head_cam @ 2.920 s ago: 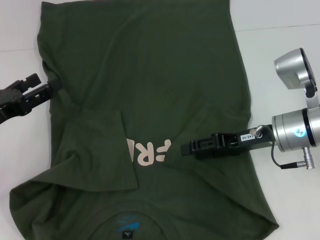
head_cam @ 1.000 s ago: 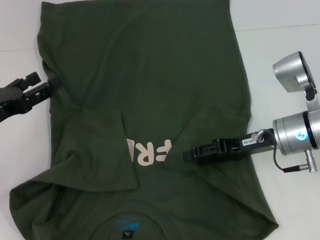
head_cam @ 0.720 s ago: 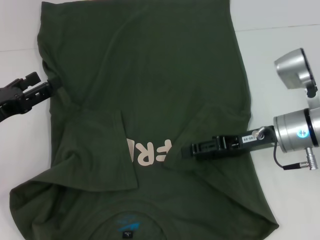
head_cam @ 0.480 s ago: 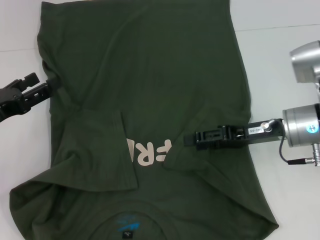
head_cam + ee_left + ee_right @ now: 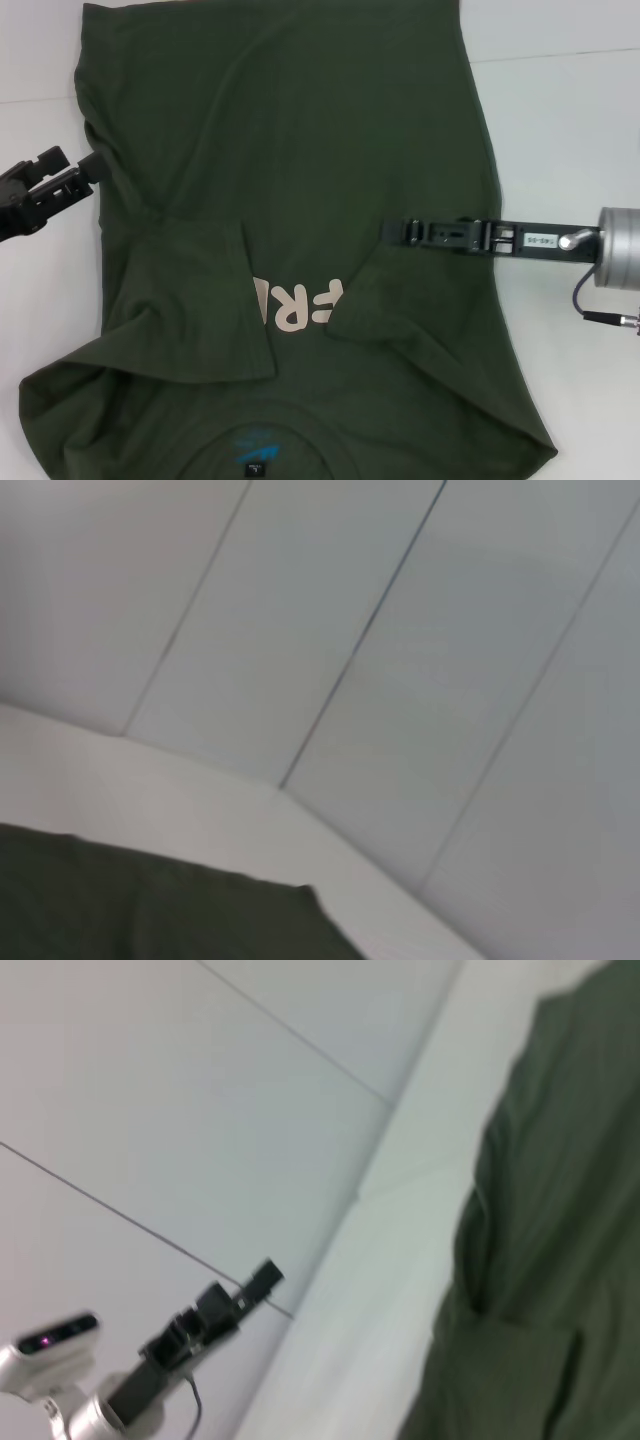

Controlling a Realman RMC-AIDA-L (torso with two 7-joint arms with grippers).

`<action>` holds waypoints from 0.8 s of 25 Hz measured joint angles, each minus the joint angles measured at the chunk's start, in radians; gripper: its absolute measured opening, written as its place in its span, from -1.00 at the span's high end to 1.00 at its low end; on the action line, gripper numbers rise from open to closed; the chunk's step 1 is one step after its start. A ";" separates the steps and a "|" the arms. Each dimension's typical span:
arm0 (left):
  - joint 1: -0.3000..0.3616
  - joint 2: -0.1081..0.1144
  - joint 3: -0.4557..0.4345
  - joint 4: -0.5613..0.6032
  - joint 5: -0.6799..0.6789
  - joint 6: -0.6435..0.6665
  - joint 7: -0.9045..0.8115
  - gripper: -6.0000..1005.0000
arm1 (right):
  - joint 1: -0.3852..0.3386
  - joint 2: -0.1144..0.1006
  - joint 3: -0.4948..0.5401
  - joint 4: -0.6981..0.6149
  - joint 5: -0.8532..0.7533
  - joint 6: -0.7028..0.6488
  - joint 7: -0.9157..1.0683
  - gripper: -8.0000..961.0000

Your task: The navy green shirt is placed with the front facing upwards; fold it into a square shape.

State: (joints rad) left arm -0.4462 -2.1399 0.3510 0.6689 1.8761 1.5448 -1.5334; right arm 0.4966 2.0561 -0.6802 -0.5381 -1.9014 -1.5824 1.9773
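Head view: right end effector (image 5: 392,232) has pulled back right off the folded sleeve, grip state unclear; left end effector (image 5: 88,165) retreated from navy green shirt (image 5: 300,130); sleeves folded

right gripper (image 5: 392,232) risen, left gripper (image 5: 88,165) withdrawn

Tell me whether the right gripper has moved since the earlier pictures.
Yes. The right gripper rose clear of the folded right sleeve, away from the FREE! lettering, farther up the shirt.
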 joint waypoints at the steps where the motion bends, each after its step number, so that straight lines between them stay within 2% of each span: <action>1: 0.002 0.001 -0.004 0.001 0.001 0.014 -0.005 -0.81 | -0.007 -0.001 0.007 0.006 0.016 -0.008 -0.019 -0.58; 7: 0.040 0.012 0.003 0.047 0.039 0.056 -0.059 -0.81 | -0.024 -0.010 0.031 0.020 0.042 -0.045 -0.096 -0.58; 16: 0.114 0.023 -0.009 0.129 0.133 0.115 -0.069 -0.81 | -0.020 -0.011 0.033 0.014 0.042 -0.076 -0.129 -0.61; 20: 0.140 0.023 -0.026 0.152 0.163 0.162 -0.071 -0.81 | -0.015 -0.014 0.035 0.012 0.043 -0.080 -0.122 -0.87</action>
State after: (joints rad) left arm -0.3067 -2.1166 0.3247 0.8209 2.0387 1.7067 -1.6041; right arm 0.4818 2.0422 -0.6450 -0.5262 -1.8588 -1.6628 1.8550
